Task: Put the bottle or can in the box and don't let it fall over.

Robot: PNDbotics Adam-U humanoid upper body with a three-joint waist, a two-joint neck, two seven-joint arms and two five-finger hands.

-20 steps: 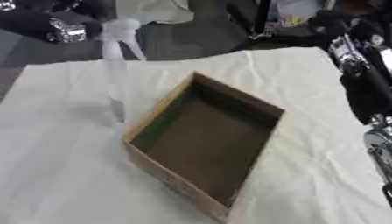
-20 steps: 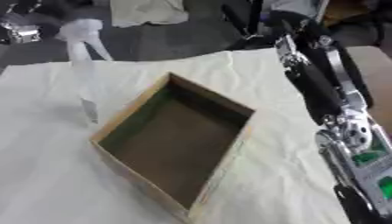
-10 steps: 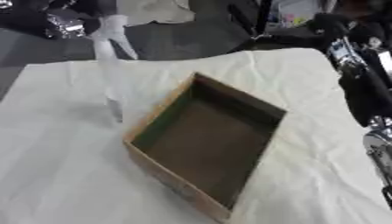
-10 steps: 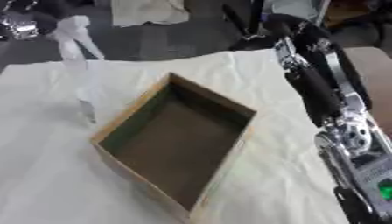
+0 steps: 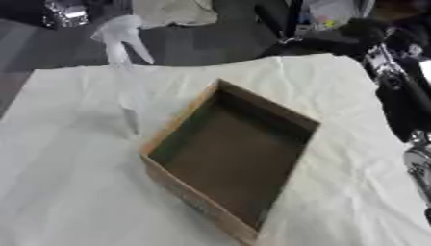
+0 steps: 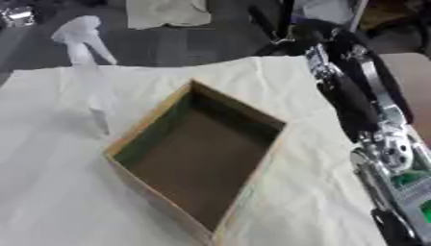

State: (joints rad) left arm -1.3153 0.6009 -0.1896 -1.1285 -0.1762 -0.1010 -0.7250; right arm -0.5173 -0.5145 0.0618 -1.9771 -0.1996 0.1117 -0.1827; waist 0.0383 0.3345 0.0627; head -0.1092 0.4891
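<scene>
White cloth (image 5: 67,192) bears spray bottle (image 5: 126,81) upright beside box (image 5: 232,158).

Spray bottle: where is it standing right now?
The spray bottle stands upright on the white cloth at the left of both eye views, just beside the open cardboard box's left wall, outside it.

Setting: robot lab or workshop; table (image 5: 67,192) draped in creased white cloth; dark grey floor (image 5: 194,43) beyond; black equipment and cables (image 6: 295,29) at far edge; crumpled cloth (image 6: 164,12) on floor.
</scene>
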